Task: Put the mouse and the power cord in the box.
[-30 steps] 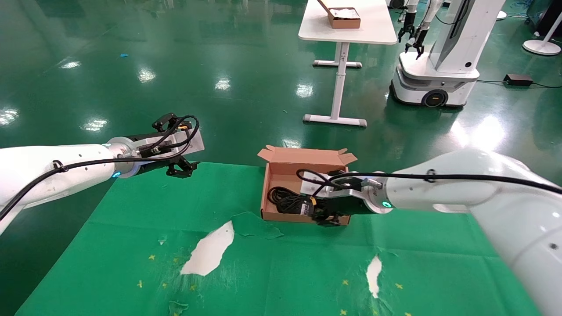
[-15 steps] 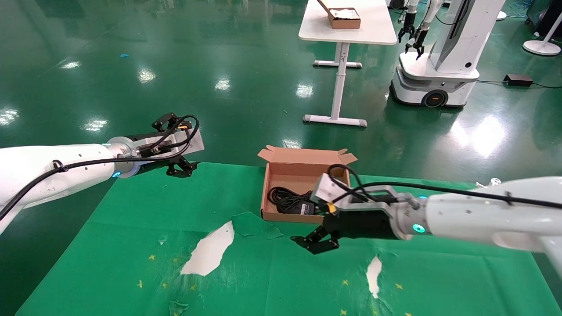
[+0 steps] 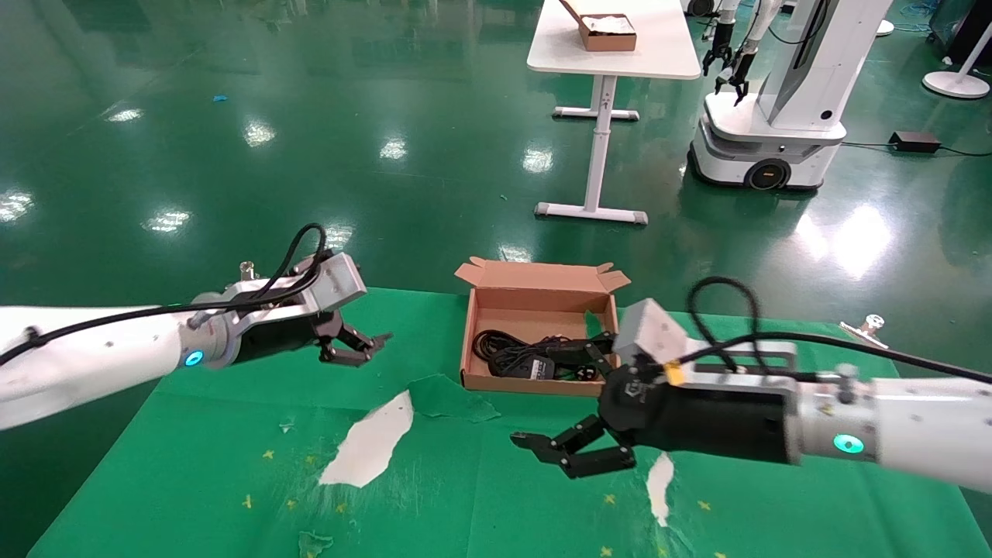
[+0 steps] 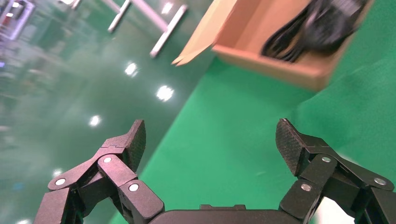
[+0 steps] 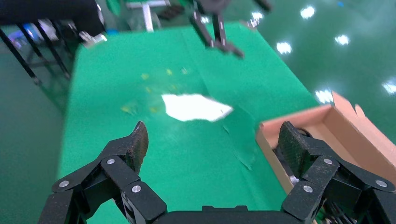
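Inside the box (image 3: 540, 333), toward its near wall, a black tangle was seen: the cord (image 3: 511, 355), thick and loosely coiled, with a blocky dark piece bearing a pale label among the loops. The mouse could not be made out with certainty; a dark lump at the right end of the tangle, partly hidden behind the right arm, may have been it, and no mouse was seen anywhere on the cloth. The task was therefore judged to be at or near its end, with the cord plainly stowed and only the mouse's place left to be confirmed. The box was of plain brown cardboard, shallow, with short flaps standing up along the far edge, and a green scrap was stuck to its inner right wall. It rested on a green cloth (image 3: 232, 403), thin and matte, torn in places so that white patches (image 3: 370, 442) showed beneath, with small yellow marks scattered near the front. The right gripper (image 3: 573, 451) was held low over the cloth just in front of the box's near right corner, its ribbed black fingers spread wide and nothing between them. The left gripper (image 3: 358, 348) was held over the cloth's far left part, well apart from the box, likewise spread and empty. Beyond the cloth a glossy green floor was seen, with a white table (image 3: 612, 46) and another robot (image 3: 775, 101) standing far off.
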Action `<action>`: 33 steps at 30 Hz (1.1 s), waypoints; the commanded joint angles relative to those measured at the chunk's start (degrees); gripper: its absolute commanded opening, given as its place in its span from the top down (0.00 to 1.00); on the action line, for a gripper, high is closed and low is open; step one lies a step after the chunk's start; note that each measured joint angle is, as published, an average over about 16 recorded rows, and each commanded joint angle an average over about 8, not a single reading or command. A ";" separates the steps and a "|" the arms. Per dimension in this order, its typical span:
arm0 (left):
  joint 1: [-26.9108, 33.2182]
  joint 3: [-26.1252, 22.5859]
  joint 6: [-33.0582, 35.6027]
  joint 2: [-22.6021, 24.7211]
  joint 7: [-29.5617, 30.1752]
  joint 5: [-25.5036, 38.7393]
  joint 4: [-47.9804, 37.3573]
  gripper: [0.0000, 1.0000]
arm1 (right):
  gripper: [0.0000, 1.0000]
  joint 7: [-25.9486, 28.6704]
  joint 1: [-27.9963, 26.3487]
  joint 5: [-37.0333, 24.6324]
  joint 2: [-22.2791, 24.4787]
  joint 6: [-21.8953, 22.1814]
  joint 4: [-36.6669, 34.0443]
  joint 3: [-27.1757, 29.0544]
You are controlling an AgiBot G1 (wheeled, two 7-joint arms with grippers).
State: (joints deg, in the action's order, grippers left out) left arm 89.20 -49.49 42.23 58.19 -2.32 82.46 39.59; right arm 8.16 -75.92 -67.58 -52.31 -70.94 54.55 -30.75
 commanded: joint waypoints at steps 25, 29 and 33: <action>-15.60 18.90 24.54 -13.08 7.38 -22.92 19.19 0.00 | 0.00 2.55 14.24 25.54 17.16 -14.65 18.86 14.61; -17.99 21.79 28.29 -15.08 8.51 -26.43 22.12 0.00 | 0.00 2.56 14.33 25.74 17.29 -14.77 18.98 14.70; -20.40 24.71 32.08 -17.10 9.65 -29.97 25.08 0.00 | 0.00 2.55 14.32 25.75 17.29 -14.77 18.97 14.68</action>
State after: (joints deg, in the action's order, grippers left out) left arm 68.80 -24.79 74.31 41.09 7.33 52.49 64.68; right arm 10.71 -61.60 -41.83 -35.02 -85.70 73.53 -16.08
